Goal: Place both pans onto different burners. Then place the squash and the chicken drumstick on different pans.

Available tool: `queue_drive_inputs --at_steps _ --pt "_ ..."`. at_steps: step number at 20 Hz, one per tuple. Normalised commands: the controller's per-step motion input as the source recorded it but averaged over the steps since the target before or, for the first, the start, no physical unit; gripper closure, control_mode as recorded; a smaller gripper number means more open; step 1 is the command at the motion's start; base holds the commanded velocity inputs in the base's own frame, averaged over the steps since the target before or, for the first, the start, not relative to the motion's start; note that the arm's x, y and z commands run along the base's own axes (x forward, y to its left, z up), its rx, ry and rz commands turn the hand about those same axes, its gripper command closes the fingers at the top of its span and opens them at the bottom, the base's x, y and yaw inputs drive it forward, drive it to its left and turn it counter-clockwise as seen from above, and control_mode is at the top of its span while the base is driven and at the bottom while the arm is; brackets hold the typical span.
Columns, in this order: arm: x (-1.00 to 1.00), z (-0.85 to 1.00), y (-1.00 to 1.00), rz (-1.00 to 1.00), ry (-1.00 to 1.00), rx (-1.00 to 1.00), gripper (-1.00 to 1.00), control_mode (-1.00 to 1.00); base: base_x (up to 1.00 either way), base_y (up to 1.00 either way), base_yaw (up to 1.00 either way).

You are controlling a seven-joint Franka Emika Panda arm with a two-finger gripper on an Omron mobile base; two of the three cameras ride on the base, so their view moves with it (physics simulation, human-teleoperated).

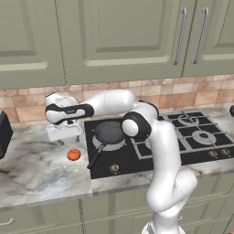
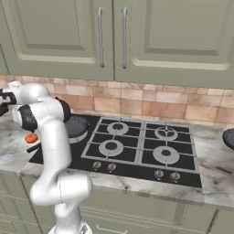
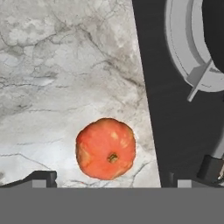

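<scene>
While spread wide and empty, tool (image 3: 109,179) poised directly over squash (image 3: 105,148) on worktop (image 3: 52,65) just beside cooktop (image 3: 179,131), aligned for pickup; pan (image 1: 109,132) already on burner (image 1: 109,139).

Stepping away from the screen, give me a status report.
Claw open, hovering over squash on marble counter. One pan sits on left burner. Nothing blocking.
</scene>
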Motion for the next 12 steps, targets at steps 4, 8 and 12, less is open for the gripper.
queue_drive_inputs --at_steps 4,8,12 --pt "-0.19 -0.44 -0.32 0.00 0.00 0.13 -1.00 -1.00 0.00 0.00 0.00" --pt "-0.14 -0.27 -0.38 0.00 -0.02 0.06 -1.00 -1.00 0.00 0.00 0.00" --pt "-0.15 -0.29 -0.07 0.00 -0.03 0.00 -1.00 -1.00 0.00 0.00 0.00"
